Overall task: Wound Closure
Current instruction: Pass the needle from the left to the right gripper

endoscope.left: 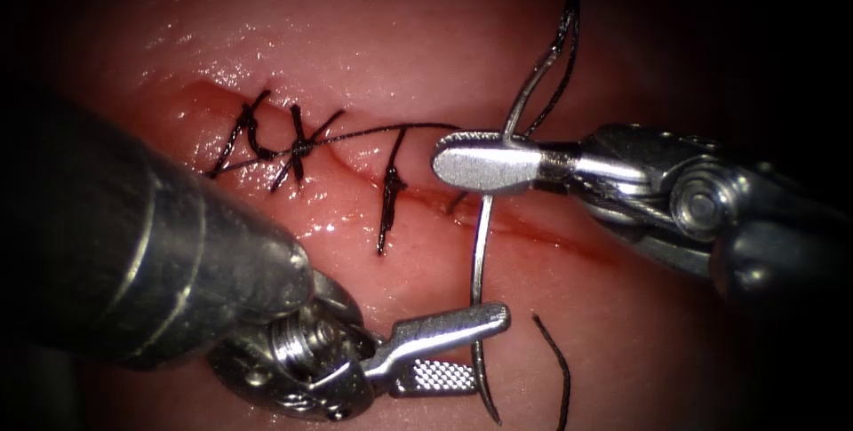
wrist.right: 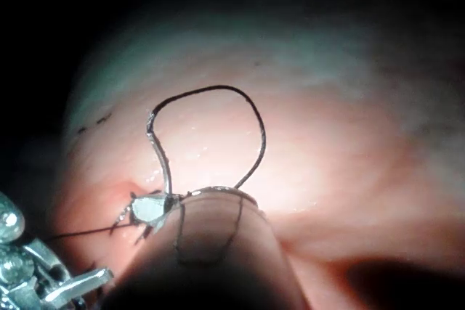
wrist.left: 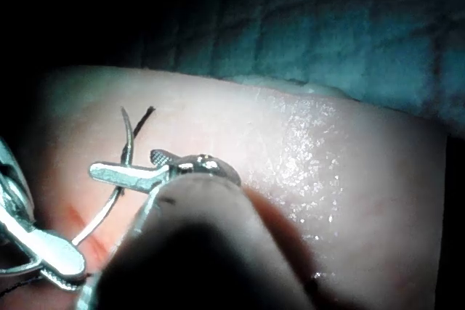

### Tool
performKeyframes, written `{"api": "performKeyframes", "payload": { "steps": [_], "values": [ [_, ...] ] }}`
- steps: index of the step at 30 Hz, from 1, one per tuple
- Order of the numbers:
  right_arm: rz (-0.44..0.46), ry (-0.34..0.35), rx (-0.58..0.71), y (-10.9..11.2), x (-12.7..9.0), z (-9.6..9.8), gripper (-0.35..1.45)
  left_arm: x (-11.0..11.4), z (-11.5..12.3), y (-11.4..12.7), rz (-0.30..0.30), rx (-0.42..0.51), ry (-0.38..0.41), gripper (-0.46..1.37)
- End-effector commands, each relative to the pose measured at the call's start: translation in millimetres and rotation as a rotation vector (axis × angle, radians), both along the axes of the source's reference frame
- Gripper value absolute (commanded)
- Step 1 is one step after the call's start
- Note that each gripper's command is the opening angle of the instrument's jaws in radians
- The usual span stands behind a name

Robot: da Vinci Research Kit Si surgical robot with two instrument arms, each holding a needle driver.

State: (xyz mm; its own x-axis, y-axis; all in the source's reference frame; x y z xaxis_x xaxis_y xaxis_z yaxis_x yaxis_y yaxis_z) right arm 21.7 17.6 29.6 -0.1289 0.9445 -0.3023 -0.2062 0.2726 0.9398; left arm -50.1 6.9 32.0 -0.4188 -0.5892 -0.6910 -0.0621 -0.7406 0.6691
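In the endoscope view, two tools work over the tissue (endoscope.left: 391, 49). The right tool (endoscope.left: 484, 164) comes in from the right with its jaws clenched on the one curved needle (endoscope.left: 481, 244), gripping it on the upper part of its curve, nearer the thread end than the point. From that grip the needle runs down across the cut (endoscope.left: 533, 228), passes the left tool (endoscope.left: 462, 347), and ends in its point low in the picture, lying free above the tissue surface rather than buried in it. The left tool's jaws stand parted, one on each side of the needle's lower shaft, not closed on it and holding nothing. The thread (endoscope.left: 560, 49) leaves the needle's upper end, rises and loops back down behind the right tool. Three stitches (endoscope.left: 298, 142) already cross the cut to the left of the right tool, and one strand runs from the middle one toward the right tool. One loose cut end of thread (endoscope.left: 555, 364) lies on the tissue at the lower right.

In the left wrist view, the left tool (wrist.left: 134, 173) straddles the needle (wrist.left: 125, 152), jaws apart, and the right tool (wrist.left: 51, 255) shows beside it, over the tissue (wrist.left: 341, 179).

In the right wrist view, the right tool (wrist.right: 154, 208) clamps the needle (wrist.right: 161, 157), and the thread (wrist.right: 251, 117) makes one wide loop above the tissue (wrist.right: 341, 172). The left tool (wrist.right: 73, 284) appears with jaws parted.
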Motion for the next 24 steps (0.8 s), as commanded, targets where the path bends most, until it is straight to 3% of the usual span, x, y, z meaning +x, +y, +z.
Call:
{"api": "performKeyframes", "payload": {
  "steps": [1,9,17,20,22,24],
  "values": [
    [0.007,-0.02,-0.015,0.2,-0.2,0.2,-0.35,0.0,0.1,0.0,-0.014,0.013,-0.01,0.97],
    [0.049,-0.043,-0.054,1.4,-2.1,0.5,-0.35,0.2,0.1,0.1,-0.048,0.074,-0.03,1.02],
    [0.042,-0.064,-0.196,2.4,-4.0,-0.3,-0.35,1.3,0.9,0.5,-0.177,0.19,-0.013,0.61],
    [0.026,-0.083,-0.303,2.6,-4.4,-0.5,-0.35,1.7,1.2,1.0,-0.223,0.246,-0.022,0.26],
    [0.021,-0.088,-0.338,2.6,-4.5,-0.5,-0.35,1.7,1.4,1.3,-0.231,0.265,-0.018,0.19],
    [0.013,-0.098,-0.376,2.7,-4.5,-0.5,-0.35,1.8,1.6,1.6,-0.218,0.297,0.012,-0.04]
  ]
}}
